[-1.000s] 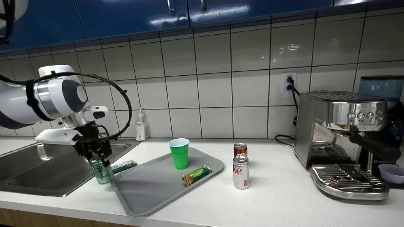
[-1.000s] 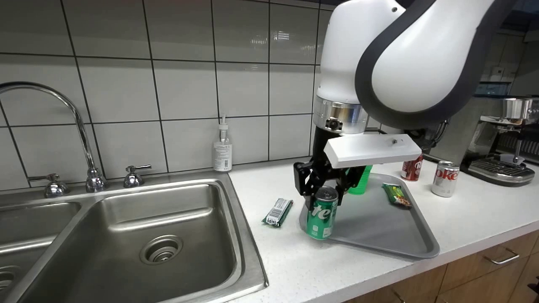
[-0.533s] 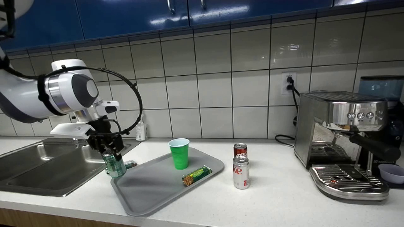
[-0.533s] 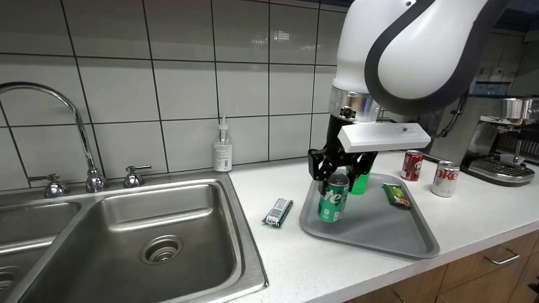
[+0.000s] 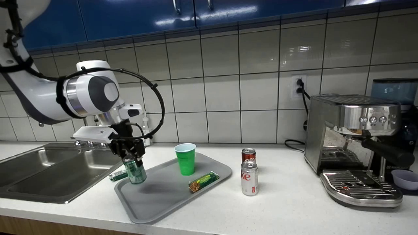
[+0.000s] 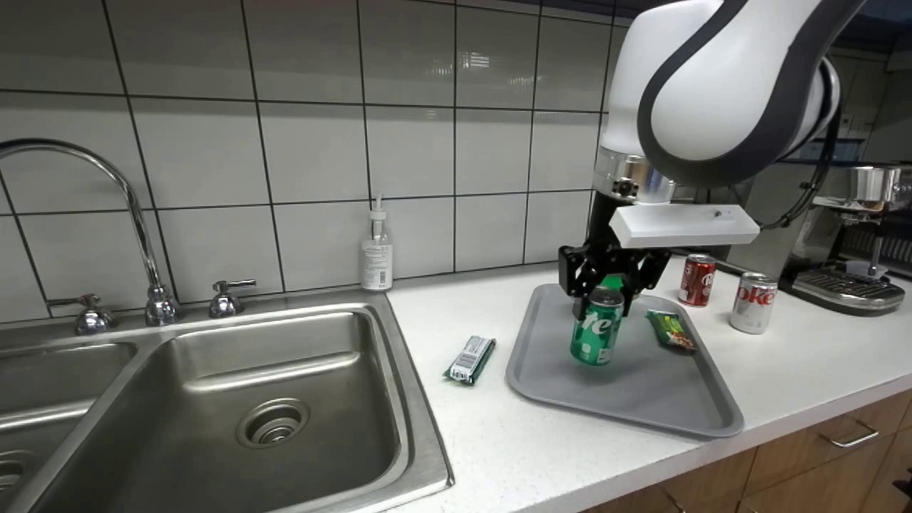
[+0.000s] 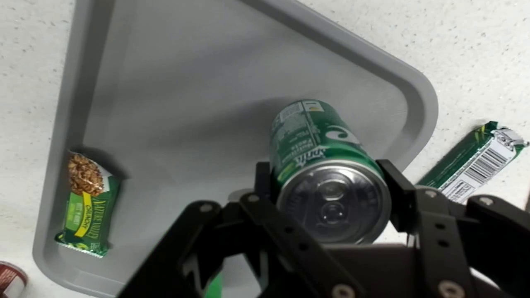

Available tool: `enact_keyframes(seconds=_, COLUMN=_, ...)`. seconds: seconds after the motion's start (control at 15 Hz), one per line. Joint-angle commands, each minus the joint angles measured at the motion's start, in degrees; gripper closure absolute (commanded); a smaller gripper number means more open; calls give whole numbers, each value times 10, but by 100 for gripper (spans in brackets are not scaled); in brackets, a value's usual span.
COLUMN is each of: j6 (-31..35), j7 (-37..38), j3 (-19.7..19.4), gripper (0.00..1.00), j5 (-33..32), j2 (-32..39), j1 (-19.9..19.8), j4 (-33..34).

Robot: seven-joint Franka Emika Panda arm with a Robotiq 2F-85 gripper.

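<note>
A green Sprite can is held between the black fingers of my gripper, one pad on each side near its silver top. In both exterior views the gripper holds the can, slightly tilted, over the near-sink end of the grey tray. The can's base seems to hang a little above the tray, with a shadow under it. A green cup stands on the tray, mostly hidden behind the gripper in an exterior view. A green snack bar lies along the tray's edge.
Another green bar lies on the counter between sink and tray. Beyond the tray stand a red can and a silver Diet Coke can. A coffee machine is farther along; a soap bottle stands by the wall.
The gripper has carried the Sprite can rightward in both exterior views, from beside the tray's corner to over the tray, and slightly higher. Its hold on the can looks unchanged.
</note>
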Motion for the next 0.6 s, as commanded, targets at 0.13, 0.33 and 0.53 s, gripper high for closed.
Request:
enact_keyframes(seconds=0.13, j6=4, j7=-90, j3=-20, gripper=62, j5=57, j2=-23, j1=-23, j4=-17)
enact_keyframes(seconds=0.33, j6=3, j7=-127, j3=-28, gripper=62, j5=81, j2=-21, j1=-33, j4=-18)
enact_keyframes(seconds=0.53, j6=3, j7=-161, j3=-35, gripper=62, j5=101, j2=-17, j1=-43, j4=-20)
